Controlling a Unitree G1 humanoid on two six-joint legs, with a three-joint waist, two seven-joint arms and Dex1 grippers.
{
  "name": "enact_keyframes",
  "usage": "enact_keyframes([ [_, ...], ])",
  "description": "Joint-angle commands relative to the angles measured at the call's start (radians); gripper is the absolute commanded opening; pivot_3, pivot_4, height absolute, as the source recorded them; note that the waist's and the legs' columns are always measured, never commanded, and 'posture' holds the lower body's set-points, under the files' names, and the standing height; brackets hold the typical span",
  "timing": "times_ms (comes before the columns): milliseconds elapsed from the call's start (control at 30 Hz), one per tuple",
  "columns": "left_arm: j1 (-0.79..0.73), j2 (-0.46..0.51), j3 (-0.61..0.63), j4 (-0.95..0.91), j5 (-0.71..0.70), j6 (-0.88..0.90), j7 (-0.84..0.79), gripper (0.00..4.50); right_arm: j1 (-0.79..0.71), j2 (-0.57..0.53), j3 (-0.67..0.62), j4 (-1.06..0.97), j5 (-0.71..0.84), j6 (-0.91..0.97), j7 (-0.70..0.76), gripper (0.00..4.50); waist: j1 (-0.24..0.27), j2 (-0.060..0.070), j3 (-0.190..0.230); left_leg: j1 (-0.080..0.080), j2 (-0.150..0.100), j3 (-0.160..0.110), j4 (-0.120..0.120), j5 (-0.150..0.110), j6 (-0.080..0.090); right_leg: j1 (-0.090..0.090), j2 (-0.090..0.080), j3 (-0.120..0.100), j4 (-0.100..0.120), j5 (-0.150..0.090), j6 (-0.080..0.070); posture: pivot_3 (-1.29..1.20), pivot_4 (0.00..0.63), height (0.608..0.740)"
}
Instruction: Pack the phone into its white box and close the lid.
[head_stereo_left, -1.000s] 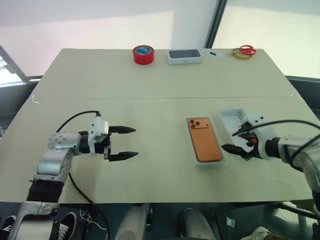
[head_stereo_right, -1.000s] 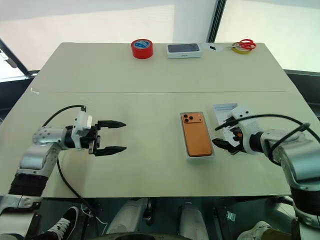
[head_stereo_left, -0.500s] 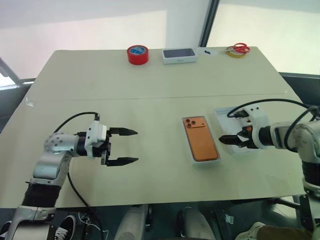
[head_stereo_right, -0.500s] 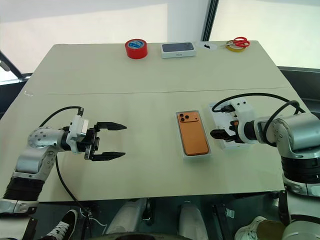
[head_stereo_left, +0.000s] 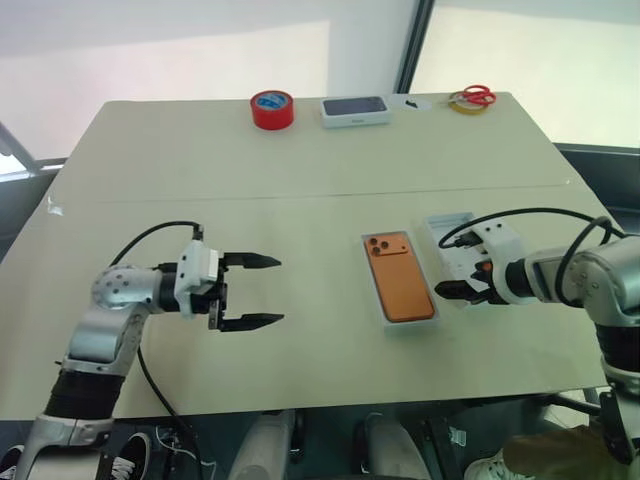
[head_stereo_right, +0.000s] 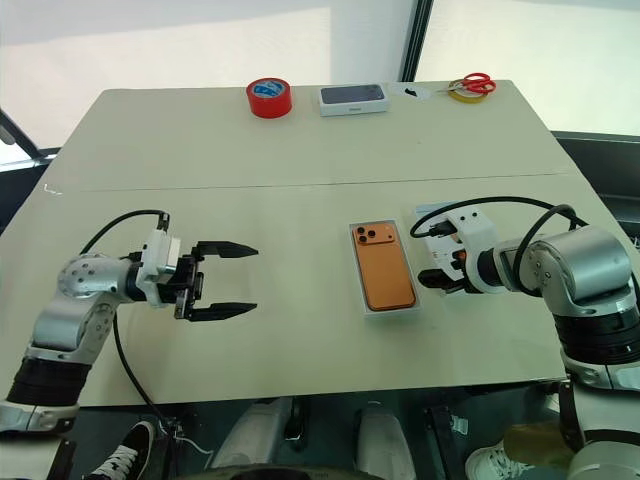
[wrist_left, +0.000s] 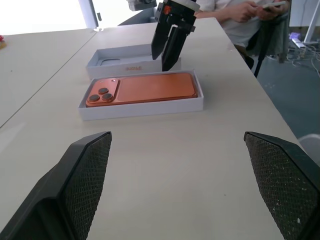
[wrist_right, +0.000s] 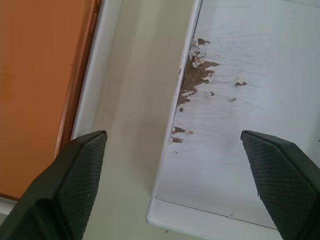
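Light, thin-walled lid (head_stereo_left: 452, 240) right of centre, best pinched at its left wall by spread right gripper (head_stereo_left: 462, 291).

Lab or office — bare table (head_stereo_left: 300, 170), windows (head_stereo_left: 180, 60).

Daylight poured in from the windows (head_stereo_left: 200, 60) behind the table (head_stereo_left: 300, 160), which were blown out to white, and the tabletop lay evenly lit with only soft, faint shadows. In the left wrist view the far background glared white, and in both wrist views the near fingers (wrist_left: 75, 185) were sharp.
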Motion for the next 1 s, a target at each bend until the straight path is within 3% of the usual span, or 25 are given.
enact_keyframes([
  [33,-0.001,-0.001,0.003,-0.035,-0.019,-0.003,0.005,4.50,-0.006,-0.013,0.014,-0.030,0.012,0.006,-0.040,2.72,0.000,0.000,0.000,0.000,0.000,0.000,0.000,0.000,0.000,0.000,0.000,0.000,0.000,0.000,0.000,0.00,0.150,0.738],
  [200,-0.009,-0.005,-0.001,-0.032,-0.018,-0.003,0.009,4.50,0.000,0.002,0.033,-0.042,0.035,0.006,-0.087,0.20,0.000,0.000,0.000,0.000,0.000,0.000,0.000,0.000,0.000,0.000,0.000,0.000,0.000,0.000,0.000,0.00,0.150,0.738],
  [233,-0.009,-0.006,-0.002,-0.031,-0.018,-0.004,0.009,4.50,0.003,0.004,0.033,-0.040,0.042,0.006,-0.093,0.03,0.000,0.000,0.000,0.000,0.000,0.000,0.000,0.000,0.000,0.000,0.000,0.000,0.000,0.000,0.000,0.00,0.150,0.738],
  [533,-0.014,-0.010,-0.001,-0.022,-0.017,-0.003,0.011,4.50,0.023,0.033,-0.012,-0.025,0.113,0.006,-0.191,0.03,0.000,-0.001,0.000,0.000,0.000,0.000,0.001,0.000,0.000,0.001,0.000,0.000,0.000,0.000,0.000,0.00,0.150,0.738],
  [800,-0.030,-0.027,0.005,0.017,0.001,-0.003,0.049,4.50,-0.129,0.262,-0.301,0.056,0.080,-0.002,-0.276,0.03,-0.003,0.000,0.000,0.000,0.000,0.000,0.000,0.000,0.000,0.000,0.001,0.000,0.002,0.001,0.001,0.00,0.150,0.738],
  [900,-0.028,-0.028,0.004,0.024,-0.005,0.014,0.060,4.50,-0.135,0.312,-0.342,0.031,0.072,-0.092,-0.251,0.03,0.004,0.000,0.000,0.000,0.000,0.000,0.000,0.001,0.000,0.000,0.001,0.000,0.002,0.001,0.001,0.00,0.150,0.738],
  [1000,-0.027,-0.038,0.010,0.032,-0.013,0.050,0.095,3.69,-0.165,0.470,-0.496,0.031,0.116,-0.109,-0.277,0.00,0.001,0.000,0.000,0.000,0.000,0.000,0.001,0.001,0.000,0.001,0.001,0.000,0.002,0.001,0.001,0.00,0.150,0.738],
])
